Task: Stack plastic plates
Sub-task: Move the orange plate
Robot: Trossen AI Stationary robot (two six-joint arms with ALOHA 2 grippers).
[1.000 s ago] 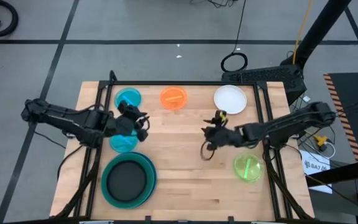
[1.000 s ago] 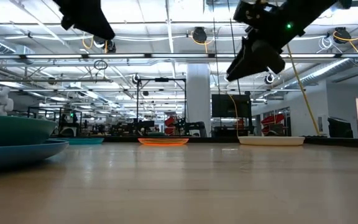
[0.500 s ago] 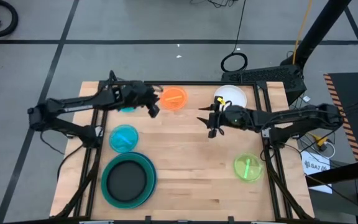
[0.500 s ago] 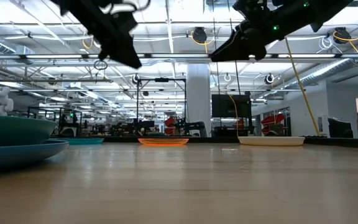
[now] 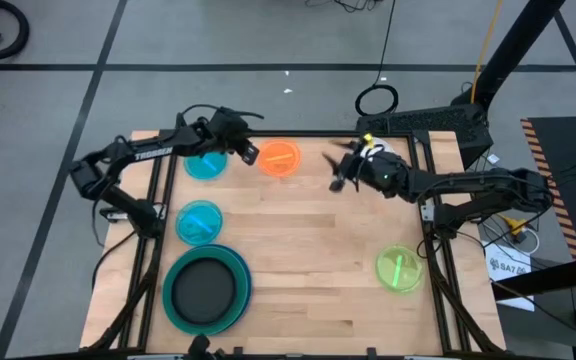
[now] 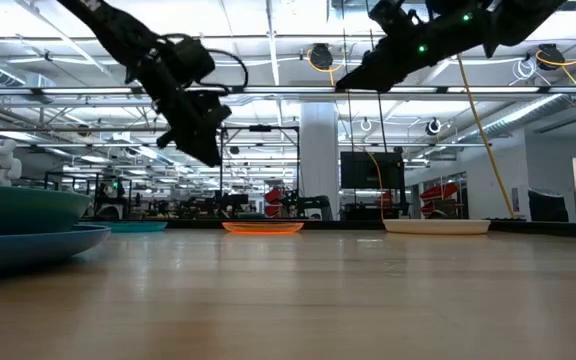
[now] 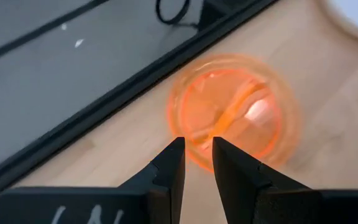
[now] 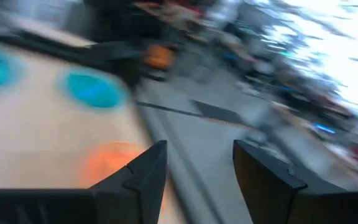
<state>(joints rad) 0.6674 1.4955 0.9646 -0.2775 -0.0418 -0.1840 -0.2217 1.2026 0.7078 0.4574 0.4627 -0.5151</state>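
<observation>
The orange plate (image 5: 280,158) lies flat near the table's far edge, and it shows near the middle of the left wrist view (image 7: 235,118). My left gripper (image 5: 246,152) hovers just left of it, above the table, fingers (image 7: 179,155) a narrow gap apart and empty. My right gripper (image 5: 340,176) hangs high over the near-left rim of the white plate (image 6: 436,227), open and empty. Two cyan plates (image 5: 206,163) (image 5: 200,222) lie on the left. The black plate (image 5: 204,287) sits in the stacked teal and blue plates (image 5: 238,262). The lime green plate (image 5: 400,268) lies at the right.
A black frame rail (image 5: 298,133) runs along the table's far edge, with side rails at left and right. Bare wood (image 5: 308,250) spans the table's middle and near side. The right wrist view is blurred, showing cyan and orange patches.
My left gripper has swung from over the near cyan plate toward the far edge and rightward, coming down beside the orange plate. My right gripper has moved from the table's middle toward the far edge, staying high, and now sits over the white plate. No plate has moved.
</observation>
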